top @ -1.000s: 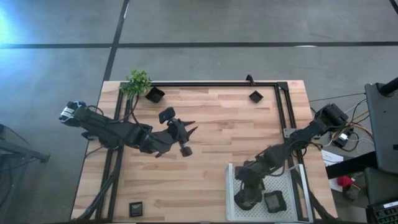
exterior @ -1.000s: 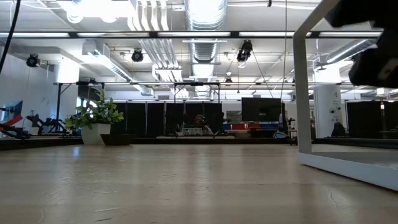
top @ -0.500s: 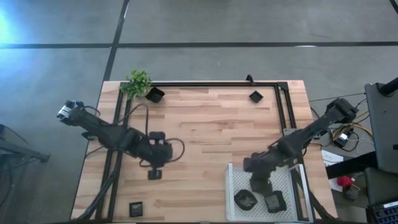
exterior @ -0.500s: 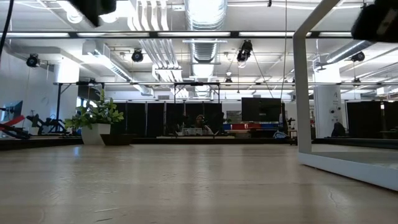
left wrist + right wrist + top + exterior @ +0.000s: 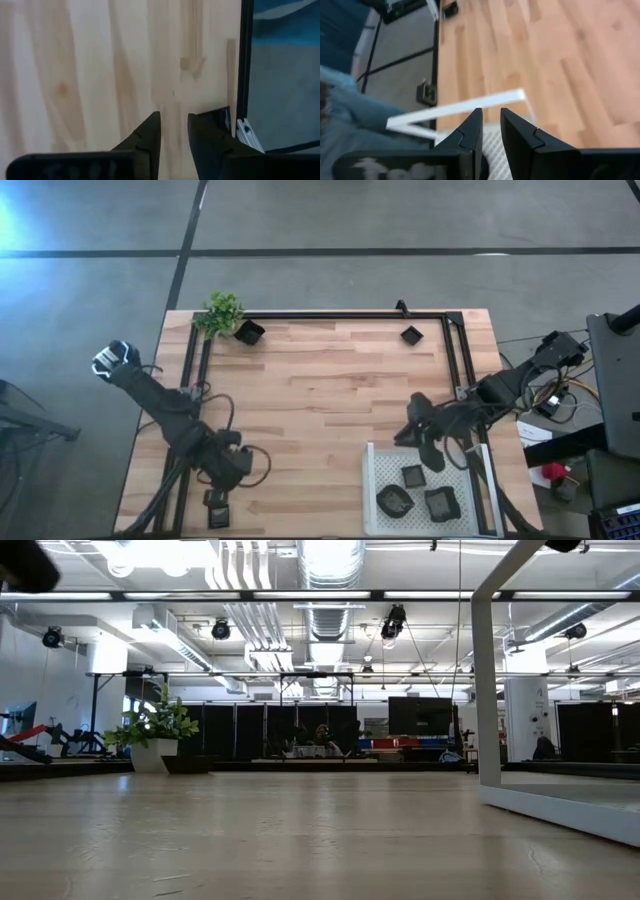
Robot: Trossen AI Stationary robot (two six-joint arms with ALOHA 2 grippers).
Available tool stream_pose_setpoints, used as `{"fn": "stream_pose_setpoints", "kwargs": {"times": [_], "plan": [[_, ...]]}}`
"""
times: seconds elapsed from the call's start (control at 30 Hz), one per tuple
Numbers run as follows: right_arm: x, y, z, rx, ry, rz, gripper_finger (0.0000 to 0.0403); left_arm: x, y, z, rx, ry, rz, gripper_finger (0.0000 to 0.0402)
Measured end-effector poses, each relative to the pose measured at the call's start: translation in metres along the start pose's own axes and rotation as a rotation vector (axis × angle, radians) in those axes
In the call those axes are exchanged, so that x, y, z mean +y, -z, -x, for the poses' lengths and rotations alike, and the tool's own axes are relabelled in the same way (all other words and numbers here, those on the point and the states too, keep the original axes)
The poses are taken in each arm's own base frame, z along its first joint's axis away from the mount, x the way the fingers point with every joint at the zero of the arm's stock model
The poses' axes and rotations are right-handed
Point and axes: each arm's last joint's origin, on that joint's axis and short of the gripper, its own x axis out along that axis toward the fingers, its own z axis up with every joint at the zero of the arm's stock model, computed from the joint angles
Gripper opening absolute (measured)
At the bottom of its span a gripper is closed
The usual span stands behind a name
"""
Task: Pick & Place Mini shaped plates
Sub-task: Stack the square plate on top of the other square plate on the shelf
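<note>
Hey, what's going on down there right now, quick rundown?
Left claw empty, near-front corner, by a plate. Right claw empty, above white tray. Three plates in tray; two at back rail. Nothing blocking.

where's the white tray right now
In the high view, the white perforated tray sits at the table's near right corner, just below the right gripper, with three black plates in it.
</note>
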Motion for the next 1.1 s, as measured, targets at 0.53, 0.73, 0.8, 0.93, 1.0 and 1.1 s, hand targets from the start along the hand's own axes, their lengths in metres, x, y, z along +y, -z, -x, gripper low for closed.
{"fn": "stream_pose_setpoints", "kwargs": {"times": [0.53,0.73,0.8,0.93,1.0,1.1], "plan": [[-0.002,0.001,-0.007,-0.027,0.067,0.064,0.0059,-0.007,0.057,-0.074,0.031,0.173,0.152,0.0090],[-0.002,0.001,-0.007,-0.026,0.067,0.063,0.0061,0.000,0.064,-0.089,0.004,0.242,0.194,0.0090],[-0.002,0.001,-0.006,-0.028,0.065,0.062,0.0060,0.001,0.066,-0.092,0.001,0.253,0.190,0.0090],[-0.002,0.001,-0.005,-0.031,0.062,0.061,0.0059,0.003,0.069,-0.095,0.009,0.247,0.185,0.0090],[-0.002,0.001,-0.005,-0.031,0.062,0.059,0.0060,0.004,0.070,-0.096,0.014,0.242,0.184,0.0090],[-0.002,0.001,-0.005,-0.031,0.062,0.059,0.0061,0.002,0.070,-0.097,0.006,0.259,0.182,0.0090]]}}
